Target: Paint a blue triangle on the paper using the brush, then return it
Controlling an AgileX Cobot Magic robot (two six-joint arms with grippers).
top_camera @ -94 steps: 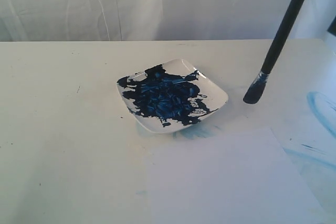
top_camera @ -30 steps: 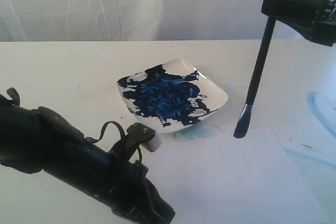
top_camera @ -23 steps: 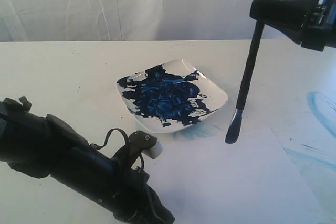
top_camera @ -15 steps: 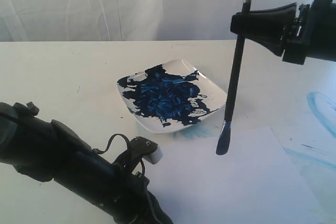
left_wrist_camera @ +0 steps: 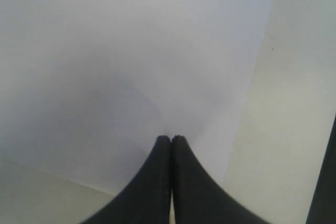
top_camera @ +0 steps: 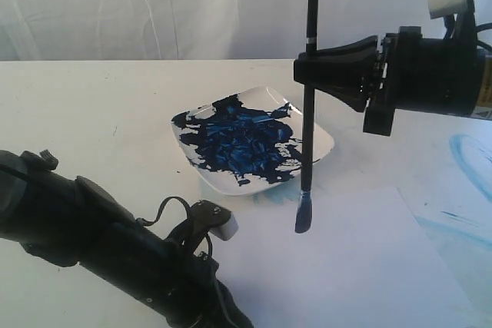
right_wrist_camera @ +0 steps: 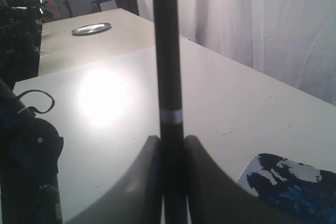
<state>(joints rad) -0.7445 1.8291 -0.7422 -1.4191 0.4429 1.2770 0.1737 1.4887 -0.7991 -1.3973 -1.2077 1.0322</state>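
Currently we list the brush (top_camera: pixel 307 151) upright just beside the dish (top_camera: pixel 265 96), pinched by our right gripper (top_camera: pixel 311 71); left gripper (left_wrist_camera: pixel 171 140) pressed together.

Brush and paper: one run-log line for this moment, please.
right tool: shut on brush | brush: upright, tip over paper | left tool: shut, at paper

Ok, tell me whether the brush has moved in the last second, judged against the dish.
Yes, leftward. The brush stood right of the dish; now its handle crosses the dish's right corner, bristles over the paper.
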